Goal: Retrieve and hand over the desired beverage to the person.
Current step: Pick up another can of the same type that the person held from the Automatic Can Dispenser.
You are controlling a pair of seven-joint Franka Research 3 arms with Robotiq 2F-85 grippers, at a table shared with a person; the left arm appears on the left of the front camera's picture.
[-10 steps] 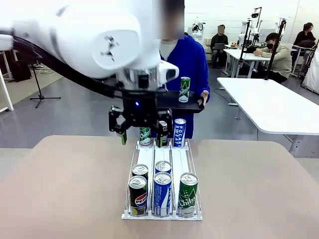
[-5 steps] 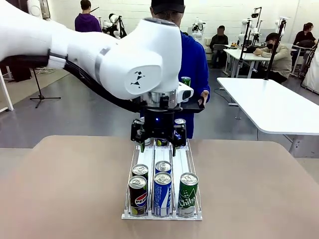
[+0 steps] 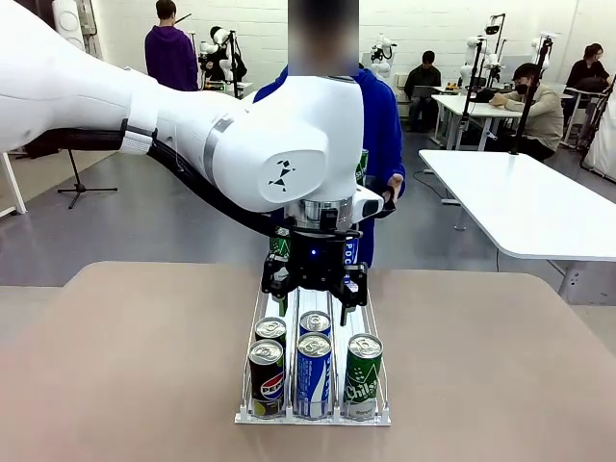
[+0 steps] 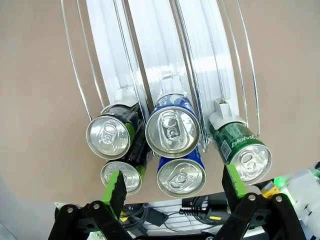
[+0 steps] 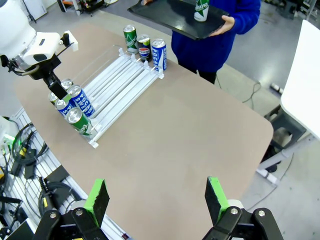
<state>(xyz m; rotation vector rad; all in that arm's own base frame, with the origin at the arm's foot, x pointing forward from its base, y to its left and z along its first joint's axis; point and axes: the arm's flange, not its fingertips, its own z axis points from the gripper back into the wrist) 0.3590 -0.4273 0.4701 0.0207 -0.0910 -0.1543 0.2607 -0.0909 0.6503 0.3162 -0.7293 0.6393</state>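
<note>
Since the tan round-cornered table (image 3: 115, 366) is bare on both sides of the rack, there's loads of open room left and right, and the near edge sits just in front of the cans. The clear three-lane wire can rack (image 3: 313, 419) runs up the middle from the robot's side toward the far edge. At its near end the left lane holds two black Pepsi cans (image 3: 266, 377), the middle lane two blue-and-white cans (image 3: 313, 373) and the right lane one green Chilsung can (image 3: 363, 375). They're all upright and bunched at the front stop, with bare white lanes behind them. At the far end three more upright cans (image 5: 144, 45) stand side by side: green, black, blue. The left gripper (image 3: 314, 300) hangs over the rack right above the near bunch, claw spread wide and pinching nothing. From its wrist camera the green pads (image 4: 116, 185) sit either side of the middle lane's blue cans, above their tops. The bulky white left arm (image 3: 269, 135) blocks much of the front view toward the far side. The right gripper (image 5: 156, 196) is high above the table, also spread wide with nothing in it. The person in the bright blue hoodie (image 3: 380, 115) stands at the far edge holding a flat black tray (image 5: 165, 12) with one upright green can (image 5: 201, 10) on it. A long white table (image 3: 520, 202) stands well apart on the right.
</note>
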